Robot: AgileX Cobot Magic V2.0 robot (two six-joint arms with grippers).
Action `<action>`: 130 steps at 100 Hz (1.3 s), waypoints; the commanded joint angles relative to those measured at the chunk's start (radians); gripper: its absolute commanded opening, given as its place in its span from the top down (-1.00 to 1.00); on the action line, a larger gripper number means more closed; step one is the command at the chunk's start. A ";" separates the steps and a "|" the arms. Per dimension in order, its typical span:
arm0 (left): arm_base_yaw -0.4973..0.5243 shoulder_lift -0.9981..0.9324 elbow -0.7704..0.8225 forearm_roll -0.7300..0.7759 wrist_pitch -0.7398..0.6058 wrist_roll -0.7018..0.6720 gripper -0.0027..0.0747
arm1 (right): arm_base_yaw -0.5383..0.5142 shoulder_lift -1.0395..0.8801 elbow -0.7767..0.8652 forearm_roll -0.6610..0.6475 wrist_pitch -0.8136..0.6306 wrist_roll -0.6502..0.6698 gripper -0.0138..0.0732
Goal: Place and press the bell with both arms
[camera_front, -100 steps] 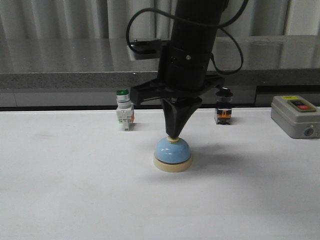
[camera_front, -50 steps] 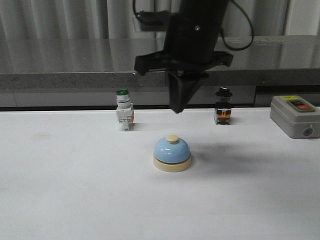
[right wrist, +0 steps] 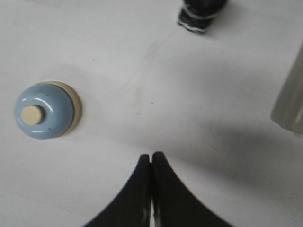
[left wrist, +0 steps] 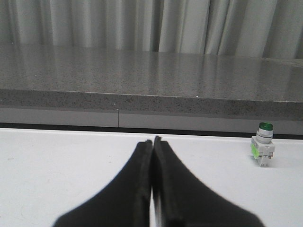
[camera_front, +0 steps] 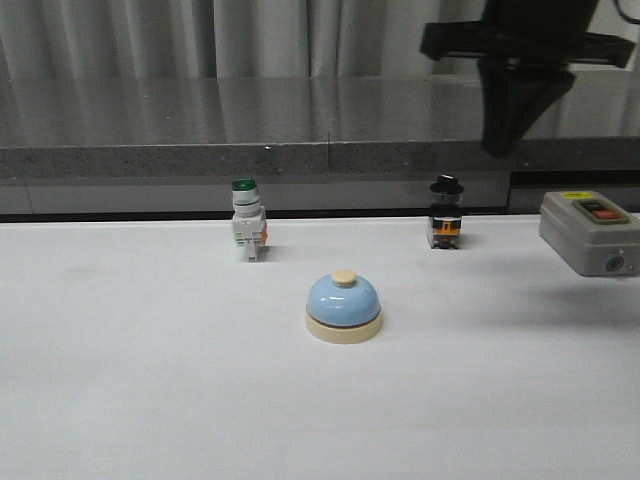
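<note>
The light-blue bell [camera_front: 343,307] with cream base and cream button stands alone at the middle of the white table; it also shows in the right wrist view [right wrist: 45,110]. My right gripper [camera_front: 497,150] hangs high at the upper right of the front view, well above and to the right of the bell, shut and empty; its tips show in the right wrist view [right wrist: 151,155]. My left gripper [left wrist: 153,140] is shut and empty, high over the table; it does not show in the front view, and the bell is not in the left wrist view.
A green-capped white switch [camera_front: 247,229] stands behind and left of the bell, also in the left wrist view [left wrist: 263,148]. A black-capped switch [camera_front: 446,215] stands behind and to the right. A grey button box [camera_front: 592,232] sits at the right edge. A dark counter [camera_front: 200,130] runs behind.
My right gripper has lifted off the bell's button and moved up and to the right, away from the bell. The bell has stayed in place.
</note>
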 commanded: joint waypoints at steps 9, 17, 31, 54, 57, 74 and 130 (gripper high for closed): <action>0.001 -0.029 0.042 -0.007 -0.088 -0.010 0.98 | -0.113 -0.115 0.047 0.003 -0.015 0.001 0.82; 0.001 -0.029 0.042 -0.007 -0.088 -0.010 0.98 | -0.168 -0.149 0.085 0.003 -0.020 0.001 0.82; 0.001 -0.029 0.042 -0.007 -0.088 -0.010 0.98 | -0.265 -0.212 0.151 0.000 -0.034 0.001 0.82; 0.001 -0.029 0.042 -0.007 -0.088 -0.010 0.98 | -0.365 -0.317 0.254 0.003 -0.060 0.012 0.82; 0.001 -0.029 0.042 -0.007 -0.088 -0.010 0.98 | -0.367 -0.333 0.274 0.003 -0.071 0.012 0.82; 0.001 -0.029 0.042 -0.007 -0.088 -0.010 0.98 | -0.366 -0.447 0.403 0.015 -0.127 0.012 0.82; 0.001 -0.029 0.042 -0.007 -0.088 -0.010 0.98 | -0.366 -1.072 0.838 0.046 -0.346 0.012 0.82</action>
